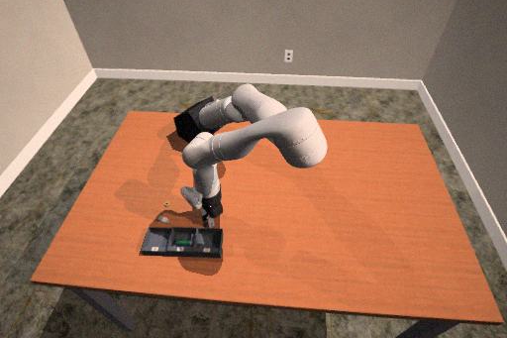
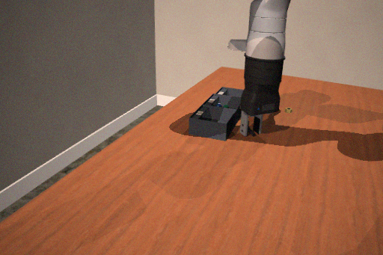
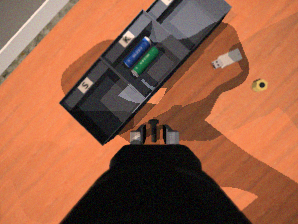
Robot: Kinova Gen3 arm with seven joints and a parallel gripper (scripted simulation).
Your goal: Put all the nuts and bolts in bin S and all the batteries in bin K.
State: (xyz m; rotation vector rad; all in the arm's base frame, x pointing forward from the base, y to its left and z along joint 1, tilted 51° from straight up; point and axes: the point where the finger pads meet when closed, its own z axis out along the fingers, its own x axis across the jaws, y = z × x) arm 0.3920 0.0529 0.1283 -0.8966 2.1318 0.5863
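My gripper (image 3: 154,131) is low over the table, just beside the near wall of the dark three-part bin. Its fingers stand apart, one on each side of a small black bolt (image 3: 154,129) that lies on the table; I see no squeeze on it. The compartment marked K (image 3: 127,39) holds a blue battery (image 3: 137,51) and a green battery (image 3: 145,61). The compartment marked S (image 3: 85,86) looks empty. A yellow nut (image 3: 259,85) lies on the table to the right. The top and exterior views show the gripper (image 1: 210,221) (image 2: 251,126) next to the bin (image 1: 182,242) (image 2: 218,115).
A grey USB stick (image 3: 226,59) lies on the table between the bin and the nut. The bin's third compartment, at the far end, has a label I cannot read. The black robot base (image 1: 190,123) stands at the table's back left.
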